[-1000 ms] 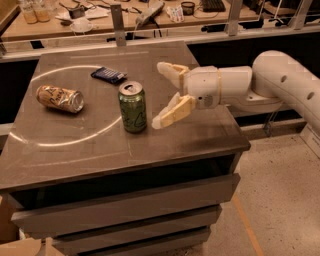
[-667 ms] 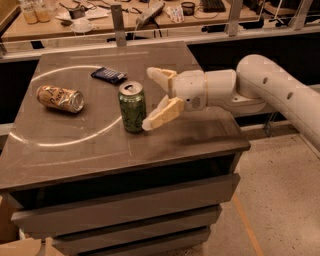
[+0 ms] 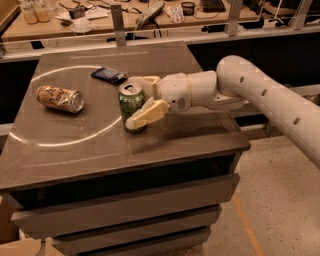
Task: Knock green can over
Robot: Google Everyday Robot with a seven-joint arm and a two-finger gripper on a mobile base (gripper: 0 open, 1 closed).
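The green can (image 3: 131, 104) stands upright on the dark table (image 3: 75, 150), right of its middle, silver top showing. My gripper (image 3: 136, 100) comes in from the right on a white arm and is open. One pale finger (image 3: 142, 81) lies behind the can's top. The other finger (image 3: 146, 114) lies in front of the can's lower half. The can stands between the two fingers, and the near finger looks to touch it.
A tan-orange can (image 3: 59, 98) lies on its side at the table's left. A dark blue flat packet (image 3: 108, 75) lies behind the green can. A railing and a cluttered desk (image 3: 125, 15) run along the back. The table's right edge is near my arm.
My gripper has moved left across the table until its open fingers came around the green can. The can still stands upright in the same place.
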